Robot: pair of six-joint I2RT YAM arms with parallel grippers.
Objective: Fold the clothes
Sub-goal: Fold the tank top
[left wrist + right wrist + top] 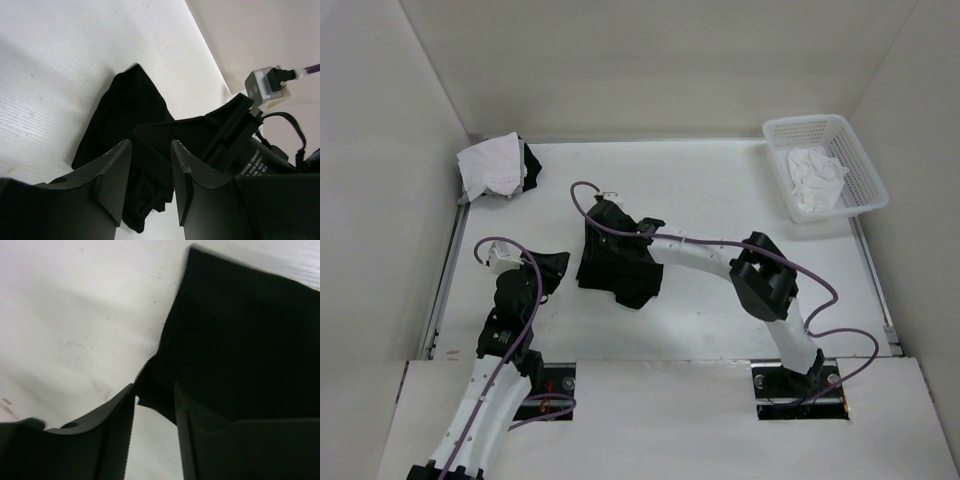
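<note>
Black garment (620,268) crumpled on surface (720,200) | right tool (155,392) spread, empty; cloth corner just ahead at its gap, bulk ahead-right | left tool (150,150) spread, empty; cloth just ahead | right arm judged nearer

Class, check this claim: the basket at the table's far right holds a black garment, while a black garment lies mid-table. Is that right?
Not quite. The top view shows the basket holds a white garment, not a black one. The black garment does lie mid-table.
</note>
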